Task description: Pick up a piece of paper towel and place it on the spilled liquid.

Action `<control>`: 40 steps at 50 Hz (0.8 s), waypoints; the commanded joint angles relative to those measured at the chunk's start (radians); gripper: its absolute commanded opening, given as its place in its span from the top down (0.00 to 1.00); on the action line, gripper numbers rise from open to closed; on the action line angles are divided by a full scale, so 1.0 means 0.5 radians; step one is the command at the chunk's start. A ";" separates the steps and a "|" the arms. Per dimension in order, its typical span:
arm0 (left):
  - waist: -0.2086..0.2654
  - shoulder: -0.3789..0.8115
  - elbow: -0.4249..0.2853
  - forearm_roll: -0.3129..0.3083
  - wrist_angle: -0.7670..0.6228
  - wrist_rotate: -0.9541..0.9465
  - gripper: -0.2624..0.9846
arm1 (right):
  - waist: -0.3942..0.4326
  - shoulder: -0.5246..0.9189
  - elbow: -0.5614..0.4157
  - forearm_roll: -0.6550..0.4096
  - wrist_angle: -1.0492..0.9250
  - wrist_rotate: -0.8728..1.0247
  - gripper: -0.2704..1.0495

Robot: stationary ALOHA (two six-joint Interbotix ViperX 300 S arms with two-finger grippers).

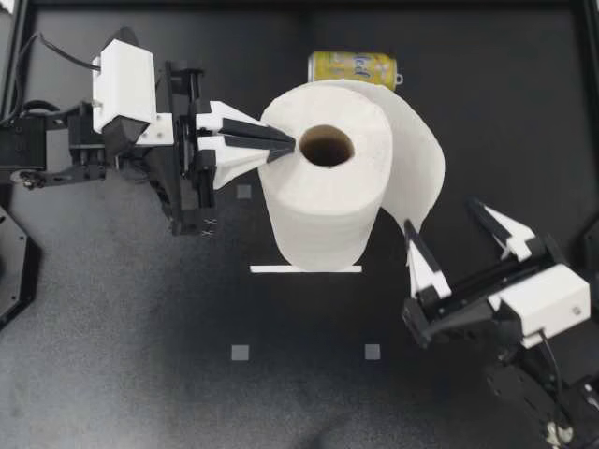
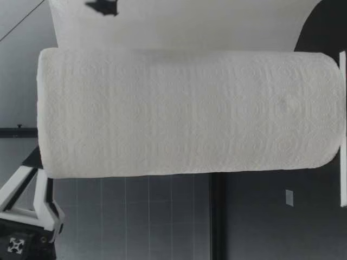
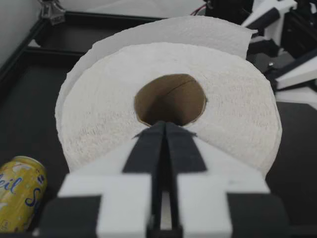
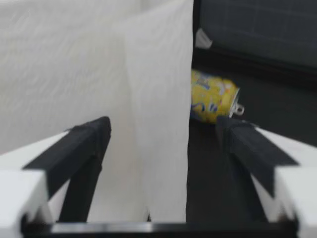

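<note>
Fingers pressed together, my left gripper (image 1: 285, 145) points at the core of the paper towel roll (image 1: 323, 201). My right gripper (image 1: 441, 215) has its fingers spread around the loose sheet (image 1: 421, 159).

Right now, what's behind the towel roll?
A yellow can lying on its side. The roll and its loose sheet hide the table there, so any spill is unseen.

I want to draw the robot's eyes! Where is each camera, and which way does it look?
Top: overhead, facing down on roll, can, left claw, right claw.
Low: table height, facing the roll's side; a claw beside it.
Left wrist: behind left claw, facing the roll's hole.
Right wrist: behind right claw, facing the loose sheet.
Both wrists share the can.
</note>
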 commanded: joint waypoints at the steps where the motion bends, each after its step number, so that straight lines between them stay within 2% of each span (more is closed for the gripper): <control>1: 0.009 -0.006 -0.012 0.000 0.018 0.000 0.70 | -0.064 -0.025 -0.028 -0.055 0.012 -0.003 0.18; 17: 0.009 -0.006 0.006 -0.003 0.021 -0.009 0.70 | -0.258 -0.043 0.000 -0.083 -0.040 -0.009 0.19; 23: 0.009 -0.006 0.012 -0.012 0.021 -0.006 0.70 | -0.310 -0.046 0.000 -0.089 -0.126 -0.012 0.22; 27: 0.009 -0.006 0.015 -0.012 0.021 -0.006 0.70 | -0.328 -0.046 0.000 -0.098 -0.169 -0.012 0.32; 37: 0.009 0.000 0.021 -0.012 0.021 -0.009 0.70 | -0.328 -0.055 0.003 -0.123 -0.181 -0.015 0.73; 40: 0.009 0.006 0.021 -0.015 0.021 -0.009 0.70 | -0.328 -0.055 0.009 -0.123 -0.181 -0.015 0.82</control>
